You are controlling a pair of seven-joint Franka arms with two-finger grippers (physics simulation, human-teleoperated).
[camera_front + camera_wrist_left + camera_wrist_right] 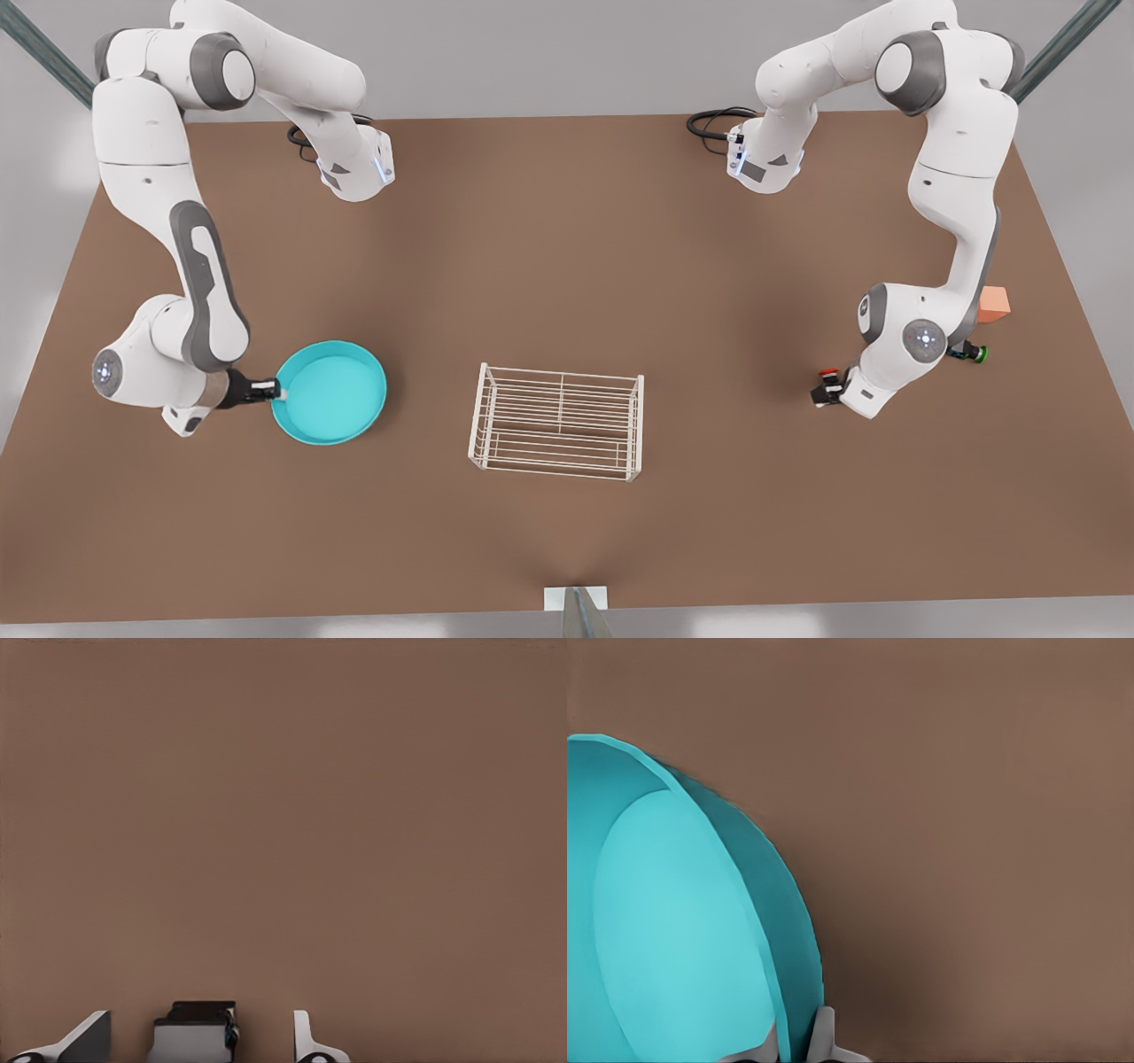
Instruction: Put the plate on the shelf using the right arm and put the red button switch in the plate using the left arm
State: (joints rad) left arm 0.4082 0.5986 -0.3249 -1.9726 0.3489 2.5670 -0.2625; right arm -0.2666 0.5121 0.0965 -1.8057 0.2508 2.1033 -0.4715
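Right tool (276,391) sits at the plate (330,392) on the front view's left, its fingers (822,1036) pinching the turquoise rim from either side, one inside and one outside, so the plate is grasped though it seems not to have left the counter (567,266). Left tool (826,390), on the front view's right, straddles the red button switch (829,373); in the left wrist view the block (195,1032) lies between the pads (304,1036) with gaps showing, so it looks unclenched, though the edge of that view makes this uncertain. To do the lift well, keep the thin rim grip level, raise slowly, and carry the plate flat over the shelf (558,422), which stands well apart at mid-counter, before lowering onto the bars.
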